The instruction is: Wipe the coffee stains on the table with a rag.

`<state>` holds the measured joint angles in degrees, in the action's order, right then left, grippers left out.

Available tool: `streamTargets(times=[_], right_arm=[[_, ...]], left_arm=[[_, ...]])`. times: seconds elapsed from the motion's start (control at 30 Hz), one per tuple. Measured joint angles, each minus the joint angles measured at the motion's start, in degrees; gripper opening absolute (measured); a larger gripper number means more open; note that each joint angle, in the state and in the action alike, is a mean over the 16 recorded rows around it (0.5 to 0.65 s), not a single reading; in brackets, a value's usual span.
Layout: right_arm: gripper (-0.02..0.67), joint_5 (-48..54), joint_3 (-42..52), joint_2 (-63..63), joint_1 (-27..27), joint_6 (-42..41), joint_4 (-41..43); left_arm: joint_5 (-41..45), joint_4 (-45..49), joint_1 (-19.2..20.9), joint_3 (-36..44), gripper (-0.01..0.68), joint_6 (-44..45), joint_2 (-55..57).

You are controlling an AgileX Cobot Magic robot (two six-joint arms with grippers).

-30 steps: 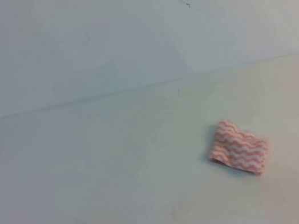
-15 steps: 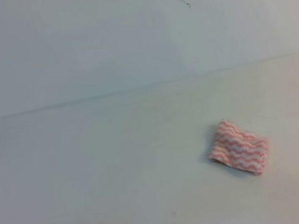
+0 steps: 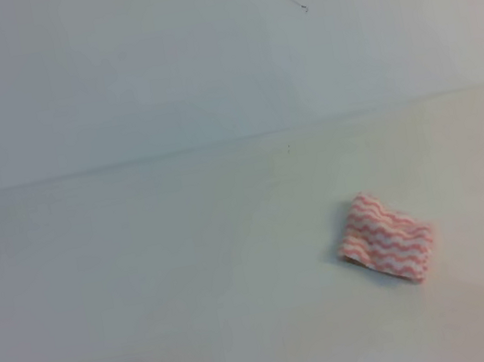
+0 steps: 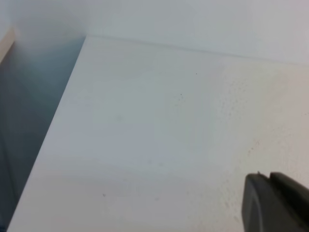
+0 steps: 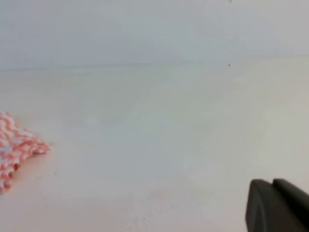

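rag (image 3: 385,238): 1, striped pink and white | surface (image 3: 166,279): 1, white | wall (image 3: 110,73): 1, pale, behind the surface | end effector: 2, one dark tip per wrist view, left (image 4: 275,203), right (image 5: 277,205) | dark specks on surface: a few, too small for a sure count

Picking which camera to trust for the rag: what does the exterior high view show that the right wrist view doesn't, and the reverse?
Only the exterior high view shows the whole rag, lying flat and untouched. Only the right wrist view shows the right gripper, its fingertips together, away from the cloth, and just the rag's edge. Both show the white table, and neither shows a coffee stain.
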<state>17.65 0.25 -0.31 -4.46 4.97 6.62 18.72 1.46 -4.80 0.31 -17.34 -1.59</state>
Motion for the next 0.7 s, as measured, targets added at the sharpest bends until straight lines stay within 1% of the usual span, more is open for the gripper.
streamTargets(times=[0.7], right_arm=[[-0.002, 0.0, 0.0, 0.0, 0.0, 0.0, -0.02]], left_arm=[[0.0, -0.01, 0.0, -0.31, -0.001, 0.0, 0.0]])
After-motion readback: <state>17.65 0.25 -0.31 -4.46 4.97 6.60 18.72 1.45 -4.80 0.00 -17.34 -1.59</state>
